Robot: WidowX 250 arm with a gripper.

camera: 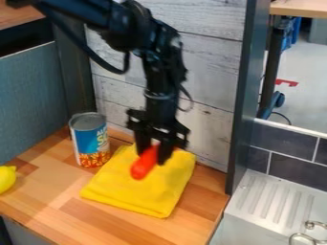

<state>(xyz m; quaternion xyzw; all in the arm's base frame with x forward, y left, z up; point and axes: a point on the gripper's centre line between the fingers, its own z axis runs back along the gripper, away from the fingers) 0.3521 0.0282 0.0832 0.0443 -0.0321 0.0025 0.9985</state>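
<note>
One can (pixel 87 136), its blue label bearing large print, stands on the bench (pixel 60 208) beside a folded yellow cloth (pixel 137 196). Over the cloth, the pincer (pixel 155 152) is clamped on a red object (pixel 144 165), held between its fingers.

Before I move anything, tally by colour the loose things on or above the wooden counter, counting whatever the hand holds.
Yellow: 2 (folded cloth, lemon)
Red: 1 (rounded object in the hand)
Multicoloured: 1 (can)
Total: 4
</note>
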